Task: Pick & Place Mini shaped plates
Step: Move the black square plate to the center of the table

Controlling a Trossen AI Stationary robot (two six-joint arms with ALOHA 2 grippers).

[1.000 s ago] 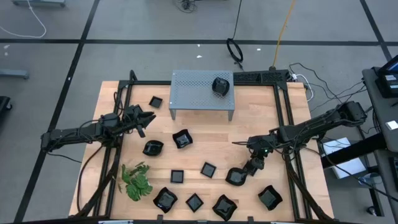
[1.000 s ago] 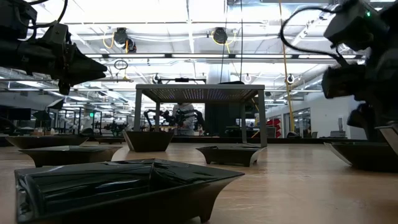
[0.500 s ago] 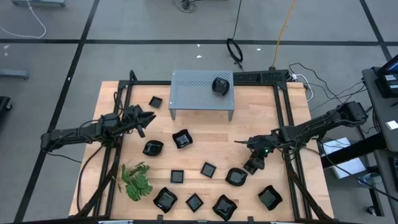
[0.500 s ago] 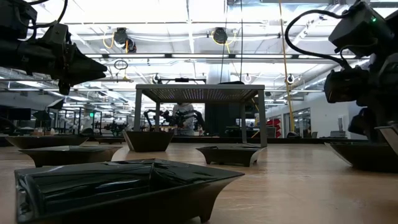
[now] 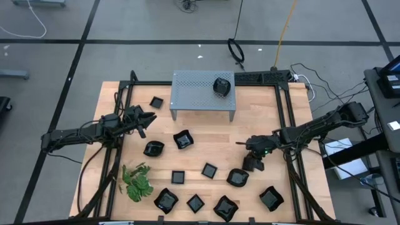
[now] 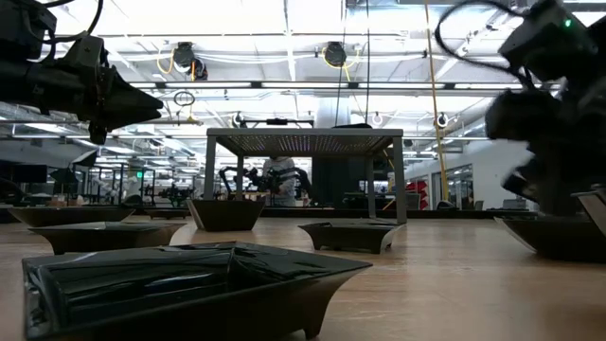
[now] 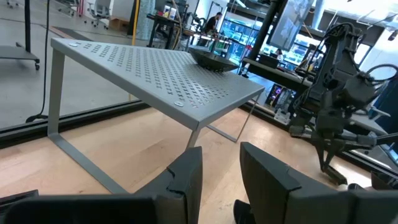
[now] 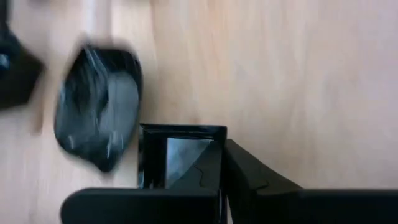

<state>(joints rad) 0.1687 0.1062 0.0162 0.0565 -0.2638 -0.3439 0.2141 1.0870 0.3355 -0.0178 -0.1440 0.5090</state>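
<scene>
Several glossy black mini shaped plates lie on the wooden table, among them a rounded one point(image 5: 237, 178) point(image 8: 96, 106), a square one point(image 5: 209, 170) and one at the near right point(image 5: 270, 198). Another plate point(image 5: 221, 85) rests on the grey perforated stand point(image 5: 194, 94). My right gripper point(image 5: 253, 164) point(image 8: 222, 146) hangs just to the right of the rounded plate, shut on the rim of a small square plate. My left gripper point(image 5: 150, 119) point(image 7: 219, 168) hovers open and empty over the table's left side, pointing toward the stand.
A green leafy sprig point(image 5: 136, 181) lies at the near left. More plates point(image 5: 182, 139) point(image 5: 153, 149) point(image 5: 156, 102) sit in front of the stand, and others point(image 5: 195, 203) line the near edge. Black frame rails point(image 5: 289, 125) run along the table's sides.
My right gripper has shut on the rim of a small square plate beside the rounded plate and drawn slightly toward the far edge. The rounded plate stays where it was on the table.
</scene>
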